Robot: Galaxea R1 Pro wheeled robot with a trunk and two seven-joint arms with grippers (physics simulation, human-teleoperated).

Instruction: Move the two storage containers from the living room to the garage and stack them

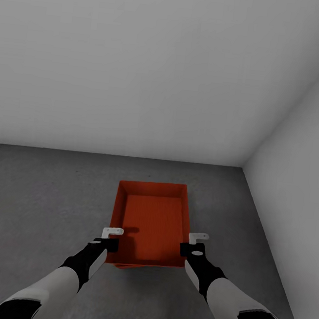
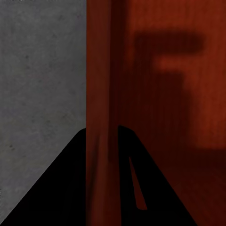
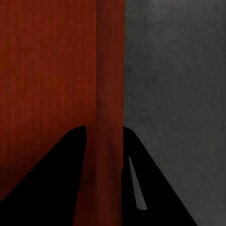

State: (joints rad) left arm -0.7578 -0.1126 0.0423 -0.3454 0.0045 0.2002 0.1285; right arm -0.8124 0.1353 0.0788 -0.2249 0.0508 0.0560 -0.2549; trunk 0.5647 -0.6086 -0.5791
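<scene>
Upper storage container (image 1: 153, 222) sits over the lower container (image 1: 124, 266) on the garage floor (image 1: 43, 191), near the right wall. Left gripper (image 1: 108, 238) and right gripper (image 1: 194, 244) clamp opposite side walls, apparently to keep it level.

Bare floor (image 1: 42, 201) left, right wall (image 1: 298, 194) near

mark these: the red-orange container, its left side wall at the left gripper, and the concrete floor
Red-orange rectangular storage container (image 1: 154, 223): head view, flat bottom inside.
Container's left side wall (image 2: 101, 94): left wrist view, wall's top edge between the fingers.
Dark grey mottled concrete floor (image 1: 43, 191): head view, bare patch left of the container.
</scene>
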